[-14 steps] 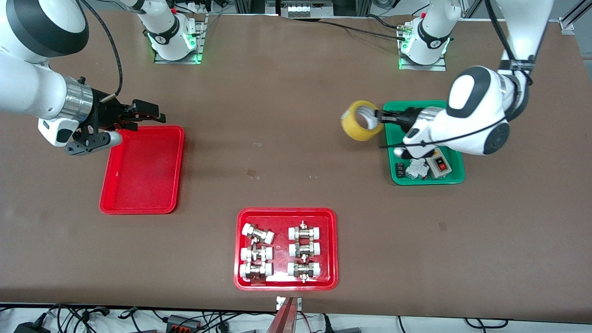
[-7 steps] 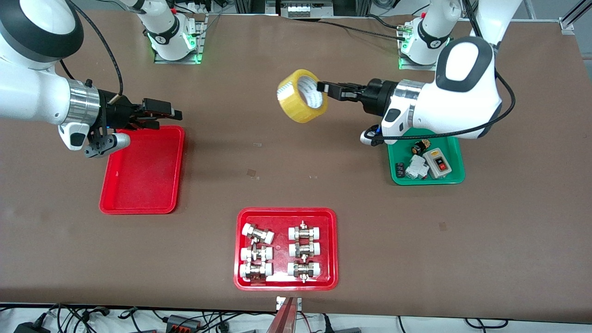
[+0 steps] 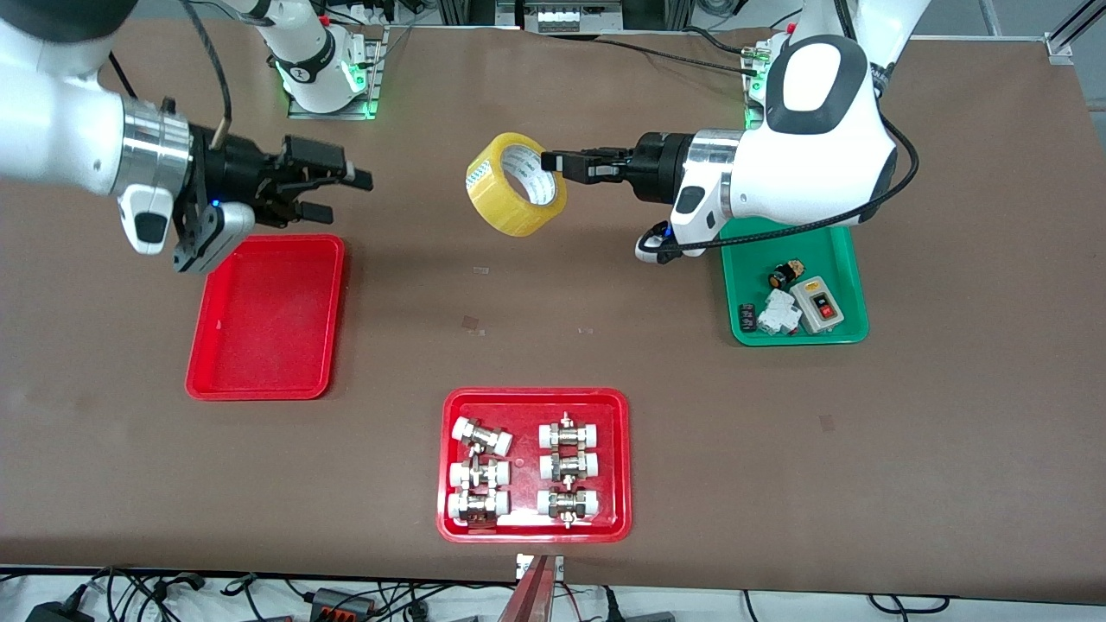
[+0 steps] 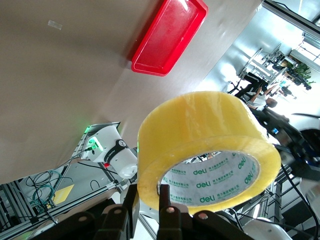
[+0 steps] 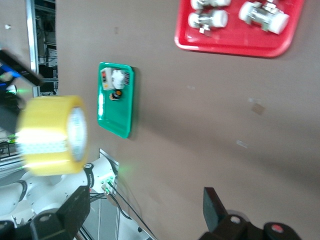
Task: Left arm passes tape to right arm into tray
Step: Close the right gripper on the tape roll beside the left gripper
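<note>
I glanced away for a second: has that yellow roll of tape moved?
Yes. The tape, clamped in the left hand, has travelled away from the green tray toward the right arm's end, now over bare table.

The left gripper (image 3: 553,164) is carrying the yellowish translucent tape roll (image 3: 517,184) toward the rising right gripper (image 3: 350,194).

A high front camera faces the arms; both wrist cameras share the tape (image 3: 517,184) close up.
</note>
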You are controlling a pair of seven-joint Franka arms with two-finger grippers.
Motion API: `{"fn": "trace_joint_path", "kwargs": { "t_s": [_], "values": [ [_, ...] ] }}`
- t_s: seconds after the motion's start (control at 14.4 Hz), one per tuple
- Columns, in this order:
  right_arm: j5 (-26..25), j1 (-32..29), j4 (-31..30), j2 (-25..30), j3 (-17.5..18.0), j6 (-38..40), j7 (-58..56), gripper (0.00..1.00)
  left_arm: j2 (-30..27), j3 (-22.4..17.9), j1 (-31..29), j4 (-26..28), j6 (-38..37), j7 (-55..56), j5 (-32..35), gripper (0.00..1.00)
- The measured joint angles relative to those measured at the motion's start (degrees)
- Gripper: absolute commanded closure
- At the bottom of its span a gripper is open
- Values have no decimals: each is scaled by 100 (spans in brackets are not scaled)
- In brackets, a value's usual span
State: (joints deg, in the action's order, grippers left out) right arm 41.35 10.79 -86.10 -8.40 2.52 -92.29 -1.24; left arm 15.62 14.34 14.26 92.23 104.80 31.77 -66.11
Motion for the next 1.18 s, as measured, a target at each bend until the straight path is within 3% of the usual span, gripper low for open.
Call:
{"fn": "trace_joint_path", "kwargs": {
  "t_s": [0.77,1.18],
  "values": [
    [440,968,172,-164,13,-1166,536,0,33,-35,-89,0,-146,0,0,100],
    [482,1181,172,-355,14,-1488,593,0,33,-51,-140,-1,-220,0,0,100]
  ]
}}
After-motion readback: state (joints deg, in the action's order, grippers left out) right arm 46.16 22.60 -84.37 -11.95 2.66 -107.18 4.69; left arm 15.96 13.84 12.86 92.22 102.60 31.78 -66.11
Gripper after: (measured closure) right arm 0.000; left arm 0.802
